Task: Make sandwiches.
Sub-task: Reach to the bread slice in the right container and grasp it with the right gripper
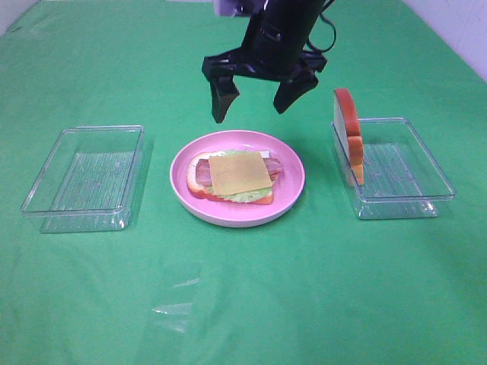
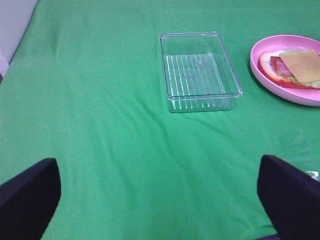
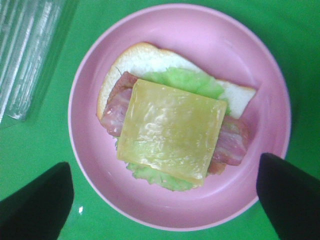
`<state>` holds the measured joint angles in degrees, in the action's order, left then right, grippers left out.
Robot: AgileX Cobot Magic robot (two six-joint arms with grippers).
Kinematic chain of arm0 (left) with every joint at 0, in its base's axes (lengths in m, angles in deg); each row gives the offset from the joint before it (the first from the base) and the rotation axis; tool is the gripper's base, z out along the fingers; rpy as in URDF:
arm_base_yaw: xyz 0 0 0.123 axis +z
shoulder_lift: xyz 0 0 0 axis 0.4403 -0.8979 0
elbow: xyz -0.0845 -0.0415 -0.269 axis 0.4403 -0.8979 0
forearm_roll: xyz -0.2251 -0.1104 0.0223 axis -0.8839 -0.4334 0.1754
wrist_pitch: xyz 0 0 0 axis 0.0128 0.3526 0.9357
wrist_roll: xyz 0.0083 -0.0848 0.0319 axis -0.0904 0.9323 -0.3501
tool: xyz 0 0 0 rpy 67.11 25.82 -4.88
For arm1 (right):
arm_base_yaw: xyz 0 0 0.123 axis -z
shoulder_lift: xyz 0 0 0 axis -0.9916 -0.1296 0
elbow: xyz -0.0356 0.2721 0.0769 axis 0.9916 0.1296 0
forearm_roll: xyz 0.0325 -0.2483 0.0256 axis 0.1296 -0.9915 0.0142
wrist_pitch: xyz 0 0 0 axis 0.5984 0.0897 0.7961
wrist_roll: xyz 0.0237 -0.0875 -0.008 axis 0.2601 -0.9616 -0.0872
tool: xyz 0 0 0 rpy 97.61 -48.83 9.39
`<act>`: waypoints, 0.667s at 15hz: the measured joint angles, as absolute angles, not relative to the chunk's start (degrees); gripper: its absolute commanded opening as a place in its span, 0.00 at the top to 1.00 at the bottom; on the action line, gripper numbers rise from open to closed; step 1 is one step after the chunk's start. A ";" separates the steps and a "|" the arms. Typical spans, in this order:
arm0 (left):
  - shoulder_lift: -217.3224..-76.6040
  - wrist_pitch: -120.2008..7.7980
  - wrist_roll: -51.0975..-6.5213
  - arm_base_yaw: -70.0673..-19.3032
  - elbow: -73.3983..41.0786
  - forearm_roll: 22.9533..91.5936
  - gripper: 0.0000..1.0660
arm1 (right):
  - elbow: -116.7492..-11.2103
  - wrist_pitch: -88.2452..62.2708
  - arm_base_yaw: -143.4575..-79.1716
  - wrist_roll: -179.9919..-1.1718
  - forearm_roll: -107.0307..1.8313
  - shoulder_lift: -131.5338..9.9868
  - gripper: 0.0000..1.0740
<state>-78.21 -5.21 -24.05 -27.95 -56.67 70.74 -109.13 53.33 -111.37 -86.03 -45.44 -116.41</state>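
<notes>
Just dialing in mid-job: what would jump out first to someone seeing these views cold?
The pink plate at the centre, holding an open stack: bread, lettuce, bacon, cheese on top. The right gripper hangs open just above and behind it. The second bread slice stands on edge in the right tray; the left tray is empty.

High overview; wrists sharing plate [image 1: 237,179]

Open cloth [image 1: 243,304] surrounds the plate [image 1: 293,163]; trays [image 1: 84,179] flank it, one holding an upright bread slice [image 1: 348,133].
</notes>
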 measured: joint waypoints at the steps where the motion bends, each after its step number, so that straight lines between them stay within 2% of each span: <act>1: -78.21 -5.21 -24.05 -27.95 -56.67 70.74 0.04 | -109.13 53.33 -111.37 -86.43 -46.35 -113.77 0.10; 7: -78.21 -5.21 -24.05 -27.95 -56.67 70.74 0.04 | -109.13 57.06 -110.34 -86.03 -58.21 -102.89 0.10; 10: -78.21 -5.21 -24.05 -27.95 -56.67 70.74 0.04 | -109.13 59.81 -106.04 -86.03 -58.96 -102.71 0.10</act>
<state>-78.21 -5.21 -24.05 -27.95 -56.67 70.74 -109.13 59.81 -106.04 -86.03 -58.96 -102.71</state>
